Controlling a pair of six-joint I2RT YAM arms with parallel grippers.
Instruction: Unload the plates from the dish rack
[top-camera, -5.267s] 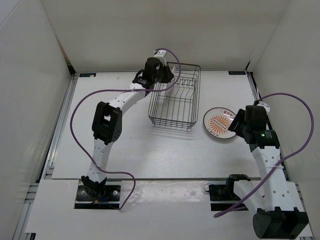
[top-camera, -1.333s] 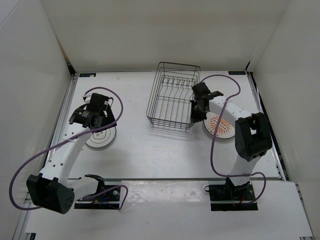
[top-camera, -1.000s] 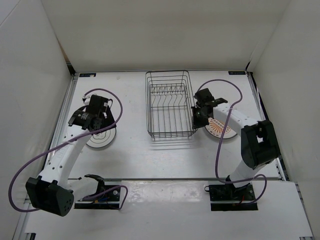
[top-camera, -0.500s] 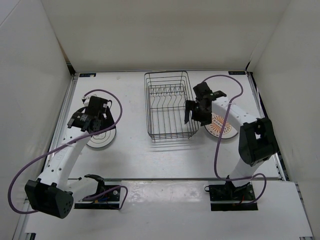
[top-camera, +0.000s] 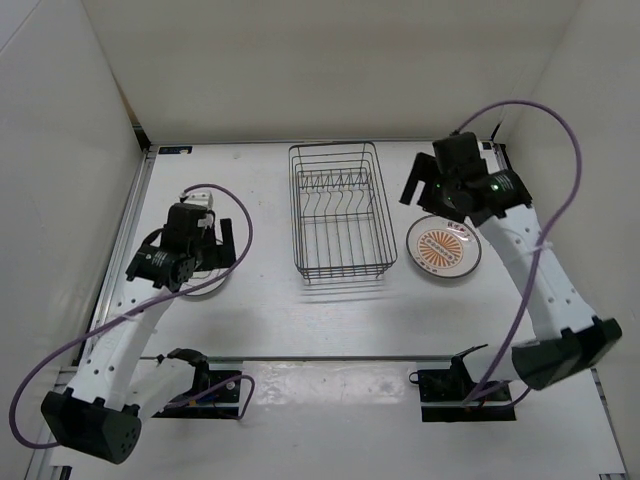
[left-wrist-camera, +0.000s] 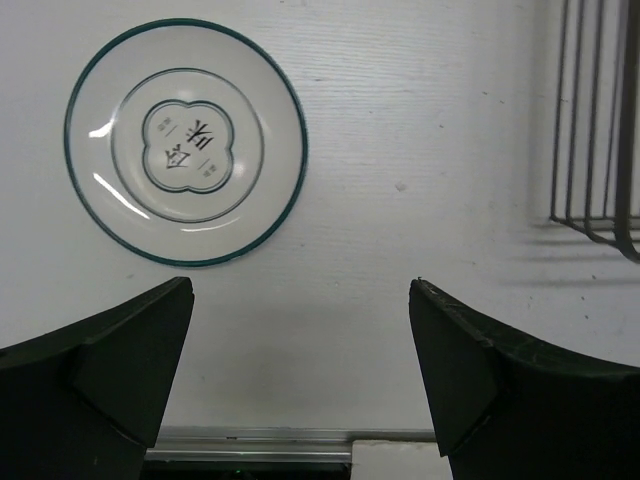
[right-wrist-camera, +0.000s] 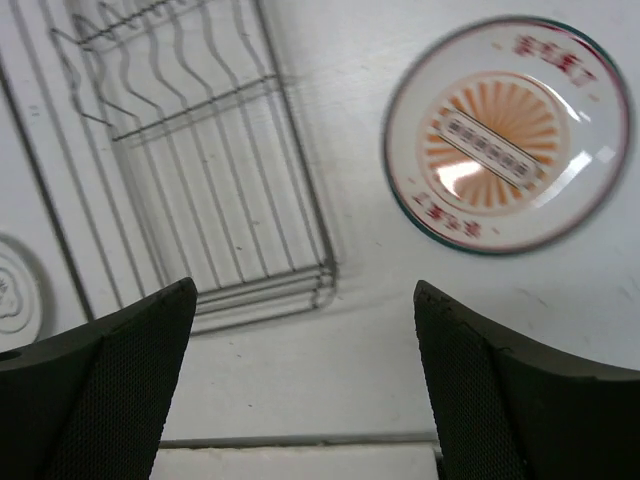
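The dark wire dish rack (top-camera: 340, 215) stands in the middle of the table with no plate in it; its corner shows in the right wrist view (right-wrist-camera: 190, 160). A white plate with an orange radiating centre (top-camera: 443, 247) (right-wrist-camera: 505, 132) lies flat to the rack's right. Another white plate, teal-rimmed with a dark emblem (left-wrist-camera: 186, 142), lies flat on the left, mostly hidden under the left arm in the top view (top-camera: 207, 287). My left gripper (left-wrist-camera: 300, 290) (top-camera: 205, 255) hovers open above it. My right gripper (right-wrist-camera: 305, 290) (top-camera: 432, 192) hangs open high above the orange plate, holding nothing.
White walls enclose the table on three sides. Purple cables (top-camera: 545, 110) loop off both arms. The table's near edge with a metal rail (left-wrist-camera: 250, 435) lies just behind the left gripper. The arm bases (top-camera: 200, 385) sit at the front.
My right gripper has opened, let go of the rack's right rim, and risen back toward the far right. The left gripper has drawn back toward the front above its plate.
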